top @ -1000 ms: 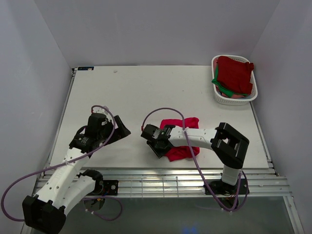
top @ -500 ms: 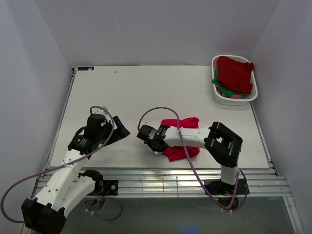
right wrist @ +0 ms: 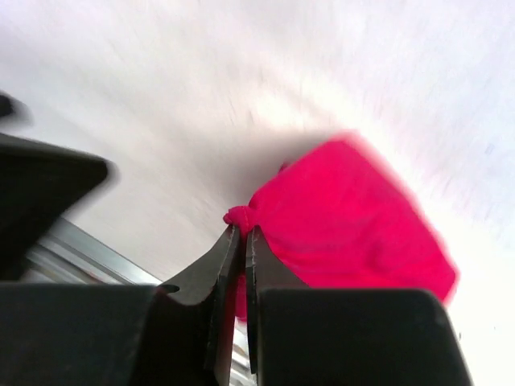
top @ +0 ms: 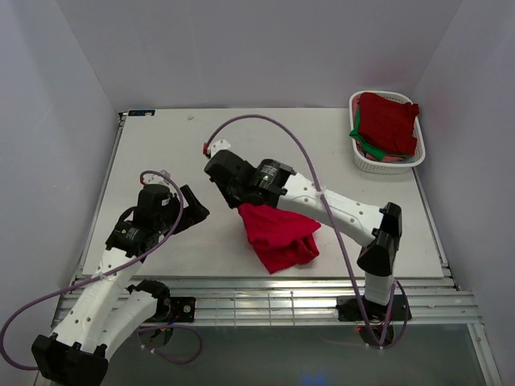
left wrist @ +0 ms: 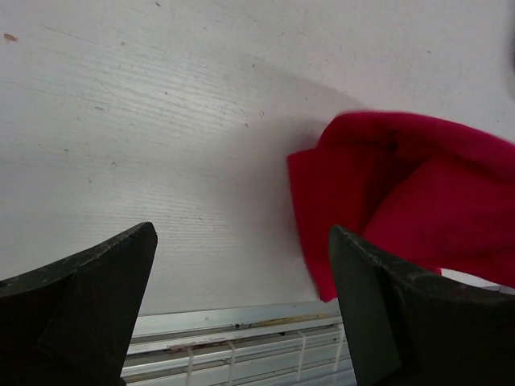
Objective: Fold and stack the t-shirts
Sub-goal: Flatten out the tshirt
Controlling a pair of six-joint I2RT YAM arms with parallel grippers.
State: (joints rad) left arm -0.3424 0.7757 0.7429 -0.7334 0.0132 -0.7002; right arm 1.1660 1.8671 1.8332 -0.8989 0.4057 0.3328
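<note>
Pinching a bunched fold of the plain crimson cloth t-shirt (top: 278, 237) (right wrist: 346, 217) (left wrist: 402, 193), the right end effector (top: 235, 195) (right wrist: 241, 235) has its fingers drawn narrow on the fabric, and the shirt hangs crumpled over the near middle of the white surface (top: 241, 137); whether its lower edge touches the surface I cannot tell. Just left of the hanging shirt, the left end effector (top: 193, 211) (left wrist: 241, 237) is spread wide and holds nothing. Dark red folded t-shirts (top: 388, 121) lie over a green t-shirt (top: 366, 147) in the white slotted plastic basket (top: 386, 95) at the far right corner.
</note>
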